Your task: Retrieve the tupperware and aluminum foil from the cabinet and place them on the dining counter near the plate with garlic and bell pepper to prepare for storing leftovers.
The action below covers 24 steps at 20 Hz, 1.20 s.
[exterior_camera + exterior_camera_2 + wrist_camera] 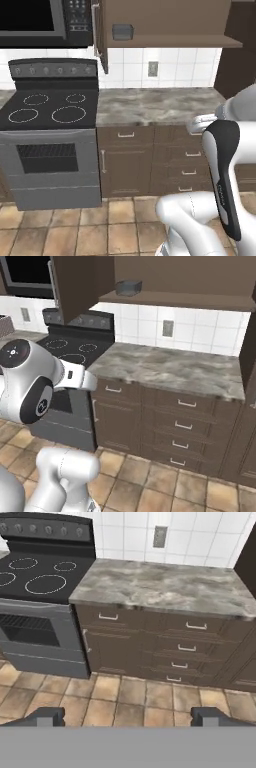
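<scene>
Pincer (128,717) released, jaws spread wide, nothing between them; its two dark fingertips (46,716) stand far apart at the bottom of the hand view. It hangs above the tan tiled floor (125,699), aimed down and forward at the cabinet front.

Straight ahead of the pincer: dark brown lower cabinet with a stack of metal-handled drawers (187,648). Above that, the grey marbled stone table (160,587), with nothing on it. Behind the table, a white tiled wall with a grey outlet plate (160,537).

Ahead and to the left of the pincer: grey oven with black glass cooktop and four ring burners (40,577), butted against the table's left end. Black microwave (35,20) mounted above the oven in the left base view.

Task thing: small grey-clear rectangular tupperware box (122,32) sits on the bottom shelf of the brown upper wall cabinet (165,20), well above the pincer and well apart from it, higher than the table and wall outlet. Box is near the shelf's left end, just beside the opened brown cabinet door (101,37), which swings out toward the oven side. Same box in the right base view (128,288), on the shelf edge. Box upright, untouched.

Foil not identifiable on the shelf.
</scene>
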### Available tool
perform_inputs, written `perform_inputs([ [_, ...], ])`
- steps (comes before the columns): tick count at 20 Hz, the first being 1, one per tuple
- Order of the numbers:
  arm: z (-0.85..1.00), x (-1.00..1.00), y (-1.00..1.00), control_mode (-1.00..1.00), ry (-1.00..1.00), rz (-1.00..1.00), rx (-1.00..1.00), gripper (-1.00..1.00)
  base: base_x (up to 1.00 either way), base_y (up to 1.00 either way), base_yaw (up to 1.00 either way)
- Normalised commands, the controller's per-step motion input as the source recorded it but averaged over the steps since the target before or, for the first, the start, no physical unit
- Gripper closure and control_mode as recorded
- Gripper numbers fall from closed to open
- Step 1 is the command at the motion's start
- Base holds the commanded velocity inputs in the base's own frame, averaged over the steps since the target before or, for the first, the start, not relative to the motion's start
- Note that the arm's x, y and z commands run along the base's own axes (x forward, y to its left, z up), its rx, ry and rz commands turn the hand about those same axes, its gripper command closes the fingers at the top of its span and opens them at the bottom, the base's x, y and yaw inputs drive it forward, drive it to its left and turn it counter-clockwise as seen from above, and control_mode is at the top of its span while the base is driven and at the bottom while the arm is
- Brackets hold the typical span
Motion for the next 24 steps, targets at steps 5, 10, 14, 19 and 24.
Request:
perform_inputs([
  [5,0.0,0.0,0.0,1.0,0.0,0.0,0.0,-1.0,1.0,-0.3,0.26],
  [10,0.0,0.0,0.0,1.0,0.0,0.0,0.0,-1.0,1.0,-0.01,0.2],
  [14,0.0,0.0,0.0,1.0,0.0,0.0,0.0,-1.0,0.98,-0.04,0.13],
  [19,0.0,0.0,0.0,1.0,0.0,0.0,0.0,-1.0,0.82,0.0,0.06],
  [24,0.0,0.0,0.0,1.0,0.0,0.0,0.0,-1.0,0.51,0.28,0.0],
])
